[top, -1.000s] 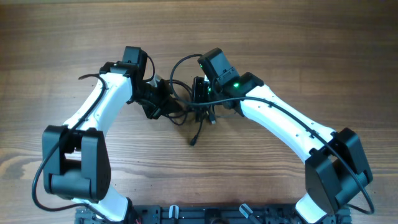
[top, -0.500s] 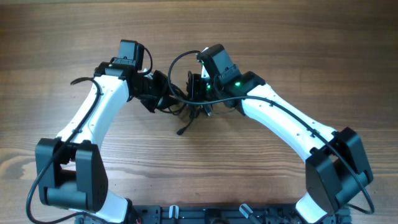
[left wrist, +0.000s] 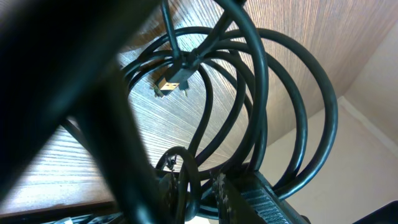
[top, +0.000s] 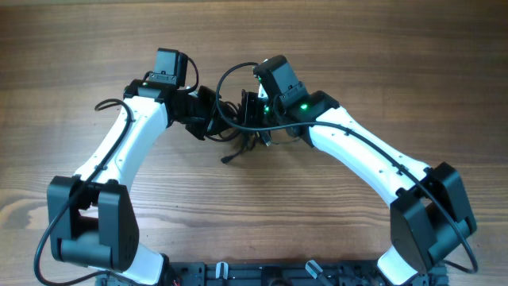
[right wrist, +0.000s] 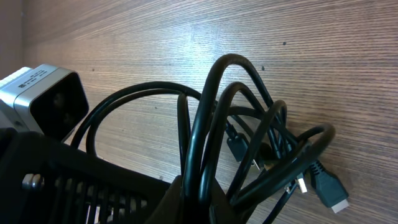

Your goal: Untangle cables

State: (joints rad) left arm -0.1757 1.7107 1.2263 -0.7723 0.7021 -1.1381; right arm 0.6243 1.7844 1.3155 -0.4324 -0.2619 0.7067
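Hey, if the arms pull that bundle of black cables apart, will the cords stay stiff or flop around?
Probably floppy yet springy: the cables hold rounded loops rather than lying flat. Likely light, since the cords are thin and the plug end is small. The crossed loops may snag instead of sliding free.

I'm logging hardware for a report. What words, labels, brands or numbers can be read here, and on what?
No text is readable.
Small print on top of the grey camera box, right wrist view: too small to read.
The cables show no markings.
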